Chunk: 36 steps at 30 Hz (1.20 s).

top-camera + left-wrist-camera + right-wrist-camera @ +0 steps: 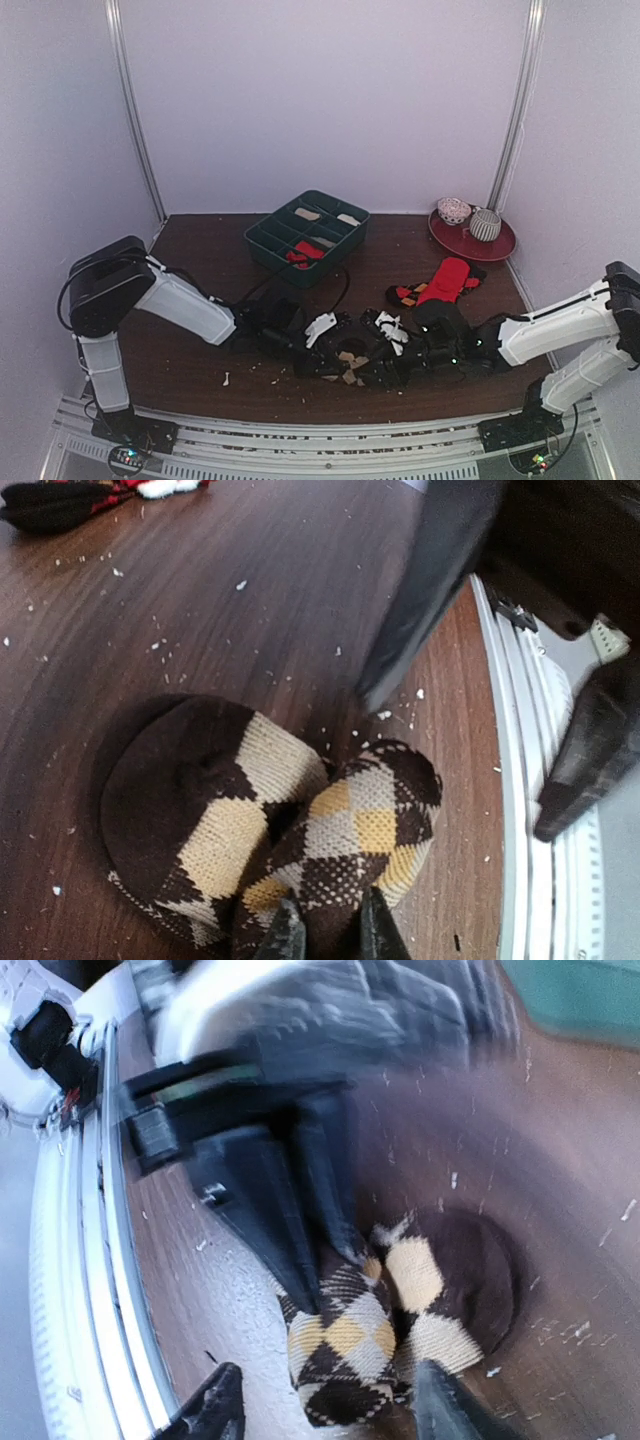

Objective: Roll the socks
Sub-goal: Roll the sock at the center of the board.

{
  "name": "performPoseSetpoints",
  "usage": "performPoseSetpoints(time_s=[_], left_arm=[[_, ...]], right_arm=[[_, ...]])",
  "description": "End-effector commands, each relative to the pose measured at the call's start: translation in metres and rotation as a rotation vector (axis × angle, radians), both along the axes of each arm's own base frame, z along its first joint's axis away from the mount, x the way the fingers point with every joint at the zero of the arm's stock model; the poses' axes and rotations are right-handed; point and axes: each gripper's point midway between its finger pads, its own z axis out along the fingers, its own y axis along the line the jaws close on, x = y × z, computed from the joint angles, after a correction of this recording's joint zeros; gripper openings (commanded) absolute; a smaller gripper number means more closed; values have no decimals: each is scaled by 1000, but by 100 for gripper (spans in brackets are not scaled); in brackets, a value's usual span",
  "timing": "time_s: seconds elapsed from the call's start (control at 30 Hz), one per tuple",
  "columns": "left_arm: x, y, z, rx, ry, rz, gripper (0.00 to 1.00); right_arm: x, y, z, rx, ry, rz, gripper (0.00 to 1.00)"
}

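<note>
- Arms meet low over the near middle of the table [200, 240]. The left arm [185, 305] reaches in from the left and the right arm [555, 325] from the right, both stretched nearly flat with their wrists facing each other.
- The left gripper [328, 935] is drawn narrow, its two tips pinching the patterned end of the brown argyle socks [250, 820].
- The right gripper [330, 1410] stands wide, one finger on each side of the same bundle. Whether its pads touch the cloth I cannot tell.
- The brown argyle socks lie as a rounded, partly rolled lump on the wood between the two grippers.
- On the near side the bundle sits close to the white rail [530, 780] along the table's front edge, so room there is tight.
- Beyond the bundle, wood runs back to the green tray [262, 245] at the far middle.
- A red sock [443, 280] lies with a dark one right of centre, behind the right gripper.
- The red plate [495, 247] sits in the far right corner, well apart.
</note>
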Motion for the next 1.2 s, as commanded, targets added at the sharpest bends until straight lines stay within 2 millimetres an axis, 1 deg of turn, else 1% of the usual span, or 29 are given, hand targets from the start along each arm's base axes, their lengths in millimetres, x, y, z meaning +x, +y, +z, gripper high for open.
performPoseSetpoints(time_s=[0.0,0.07,0.13,0.3,0.43,0.6,0.73,0.83,0.9,0.97,1.03,1.1,1.13,1.17], left_arm=[[-49,81,-86,430,347,30,0],[-51,85,-88,451,369,27,0],[-51,87,-92,466,380,30,0],[-51,84,-94,466,393,29,0],[-50,82,-93,465,389,22,0],[-52,84,-94,467,391,14,0],[-53,84,-94,465,393,8,0],[-49,78,-84,431,369,3,0],[-46,71,-74,390,346,-6,2],[-41,64,-61,351,316,-13,4],[-35,56,-47,310,279,-18,8],[-28,49,-31,263,224,-17,19],[-24,47,-21,235,187,-14,30],[-20,45,-11,203,147,-7,50]], right_arm=[[2,-10,8,-130,-348,31,67],[-6,-5,15,-129,-434,70,70],[-9,0,17,-136,-484,106,71],[-8,10,-4,-242,-510,186,70],[-12,19,-15,-269,-483,236,68],[-14,18,-29,-293,-469,244,60],[-16,18,-39,-302,-422,239,51],[-16,11,-58,-346,-358,202,45],[-16,7,-67,-360,-321,176,43],[-17,2,-77,-372,-282,148,38],[-20,-5,-90,-395,-233,125,35],[-24,-10,-101,-404,-166,102,32],[-28,-12,-104,-392,-128,97,32],[-33,-12,-106,-362,-74,99,31]])
